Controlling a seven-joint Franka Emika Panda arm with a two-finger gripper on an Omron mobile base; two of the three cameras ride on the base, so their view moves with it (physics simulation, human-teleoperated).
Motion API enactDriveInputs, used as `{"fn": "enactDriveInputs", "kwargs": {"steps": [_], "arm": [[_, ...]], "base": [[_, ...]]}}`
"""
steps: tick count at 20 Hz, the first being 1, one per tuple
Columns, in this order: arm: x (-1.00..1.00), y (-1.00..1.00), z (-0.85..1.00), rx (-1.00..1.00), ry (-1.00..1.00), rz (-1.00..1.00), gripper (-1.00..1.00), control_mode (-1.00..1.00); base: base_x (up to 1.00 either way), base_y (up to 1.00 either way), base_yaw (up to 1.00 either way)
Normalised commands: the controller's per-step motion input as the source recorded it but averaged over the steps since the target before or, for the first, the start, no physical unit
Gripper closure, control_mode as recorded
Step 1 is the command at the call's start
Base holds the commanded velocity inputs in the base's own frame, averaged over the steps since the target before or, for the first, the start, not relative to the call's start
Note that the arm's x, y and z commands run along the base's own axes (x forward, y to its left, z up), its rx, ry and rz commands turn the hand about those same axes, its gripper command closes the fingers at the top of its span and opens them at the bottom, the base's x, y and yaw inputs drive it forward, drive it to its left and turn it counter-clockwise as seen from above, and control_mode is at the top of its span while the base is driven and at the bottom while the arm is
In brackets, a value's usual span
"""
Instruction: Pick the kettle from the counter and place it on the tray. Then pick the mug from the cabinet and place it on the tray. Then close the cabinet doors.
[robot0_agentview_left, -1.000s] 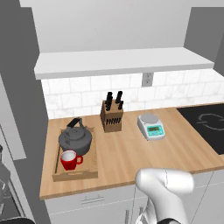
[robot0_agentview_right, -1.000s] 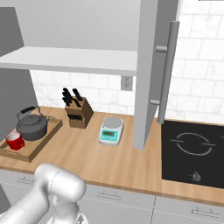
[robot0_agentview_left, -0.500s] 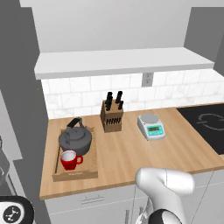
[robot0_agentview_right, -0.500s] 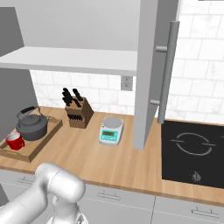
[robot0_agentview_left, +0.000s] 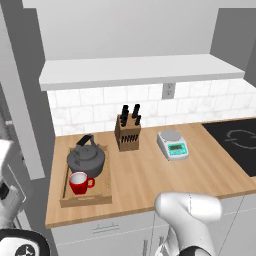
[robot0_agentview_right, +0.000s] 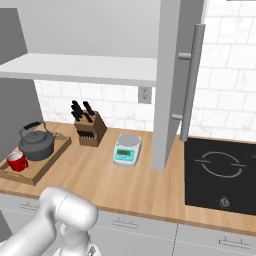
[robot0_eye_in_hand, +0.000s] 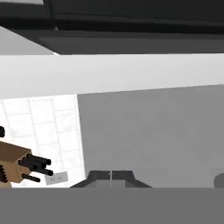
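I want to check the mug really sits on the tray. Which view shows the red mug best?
The left base view: the red mug sits large and unblocked on the tray, in front of the kettle. The right base view shows it small at the far left edge, on the tray.

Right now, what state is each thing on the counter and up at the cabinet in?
kettle: upright on the tray
mug: upright on the tray, in front of the kettle
cabinet doors: open, shelf bare
gripper: shut, holding nothing
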Motion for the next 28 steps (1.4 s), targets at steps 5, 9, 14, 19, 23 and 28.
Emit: {"fn": "enactDriveInputs", "kwargs": {"steps": [5, 9, 14, 19, 23, 28], "arm": [[0.51, -0.57, 0.00, 0.00, -0.01, -0.08, 1.00, -1.00], [0.31, -0.61, 0.00, -0.01, -0.12, -0.11, 1.00, -1.00], [0.31, -0.71, 0.00, -0.04, -0.15, -0.18, 1.00, -1.00], [0.30, -0.76, 0.01, 0.00, -0.27, -0.16, 1.00, -1.00], [0.23, -0.58, 0.42, 0.00, -0.21, -0.06, 1.00, -1.00], [-0.01, -0.42, 0.98, -0.09, -0.10, -0.04, 1.00, -1.00]], "base": [[0.00, 0.00, 0.00], [0.00, 0.00, 0.00], [0.00, 0.00, 0.00], [0.00, 0.00, 0.00], [0.00, 0.00, 0.00], [0.00, 0.00, 0.00]]}}
